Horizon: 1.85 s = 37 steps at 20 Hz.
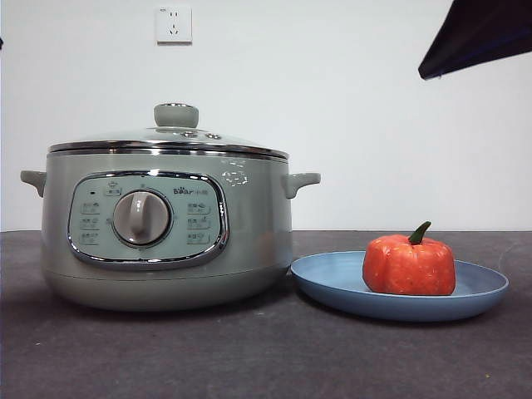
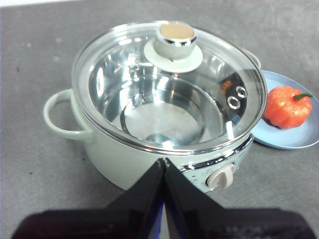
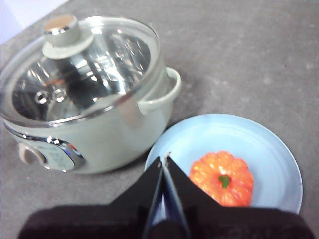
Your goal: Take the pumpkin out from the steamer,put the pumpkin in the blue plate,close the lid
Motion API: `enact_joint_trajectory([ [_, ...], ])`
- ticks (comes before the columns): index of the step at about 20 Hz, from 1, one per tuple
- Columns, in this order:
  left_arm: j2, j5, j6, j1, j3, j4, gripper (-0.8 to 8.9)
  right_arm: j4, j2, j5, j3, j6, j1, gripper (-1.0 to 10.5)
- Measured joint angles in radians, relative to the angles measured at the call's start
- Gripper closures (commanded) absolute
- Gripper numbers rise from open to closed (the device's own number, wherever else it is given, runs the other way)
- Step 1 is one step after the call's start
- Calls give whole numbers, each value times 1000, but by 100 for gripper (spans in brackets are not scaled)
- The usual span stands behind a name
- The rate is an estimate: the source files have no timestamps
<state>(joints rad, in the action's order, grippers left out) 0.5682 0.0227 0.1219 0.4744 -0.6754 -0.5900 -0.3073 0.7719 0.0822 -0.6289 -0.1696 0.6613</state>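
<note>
The pale green steamer stands on the left of the table with the glass lid shut on it; through the glass its pot looks empty. The orange pumpkin sits upright in the blue plate just right of the steamer. My left gripper is shut and empty, raised above the steamer's front. My right gripper is shut and empty, raised above the plate beside the pumpkin. In the front view only a dark arm tip shows at the top right.
A dark grey table surface stretches in front of the steamer and plate. A white wall with a socket stands behind. The steamer's side handles stick out left and right.
</note>
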Motion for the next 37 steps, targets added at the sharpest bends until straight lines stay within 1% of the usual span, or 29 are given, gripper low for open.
enact_joint_trajectory([
  [8, 2, 0, 3, 0, 0, 0, 817, -44, 0, 0, 0, -3, 0, 963],
  [10, -38, 5, -10, -16, 0, -24, 817, -44, 0, 0, 0, -3, 0, 963],
  [12, -123, 1, -44, -74, 0, -68, 817, -44, 0, 0, 0, -3, 0, 963],
  [13, -178, 1, -49, -120, 0, -68, 817, -44, 0, 0, 0, -3, 0, 963],
  [15, -270, 0, -51, -214, 5, -33, 817, -44, 0, 0, 0, -3, 0, 963],
  [16, -313, -2, -51, -267, 23, 13, 817, -44, 0, 0, 0, -3, 0, 963],
  [18, -401, -34, -51, -374, 100, 108, 817, -45, 0, 0, 0, -3, 0, 963],
  [20, -473, -72, -52, -459, 203, 178, 817, -44, 0, 0, 0, -3, 0, 963],
  [23, -538, -78, -51, -535, 384, 263, 817, -44, 0, 0, 0, -3, 0, 963],
  [26, -542, -79, -42, -550, 537, 319, 817, -45, 0, 0, 0, -3, 0, 963],
  [28, -542, -78, -34, -550, 590, 331, 817, -45, 0, 0, 0, -3, 0, 963],
  [32, -560, -78, -31, -550, 633, 341, 817, -45, 0, 0, 0, -3, 0, 963],
  [37, -564, -77, -31, -550, 638, 358, 817, -45, 0, 0, 0, -3, 0, 963],
])
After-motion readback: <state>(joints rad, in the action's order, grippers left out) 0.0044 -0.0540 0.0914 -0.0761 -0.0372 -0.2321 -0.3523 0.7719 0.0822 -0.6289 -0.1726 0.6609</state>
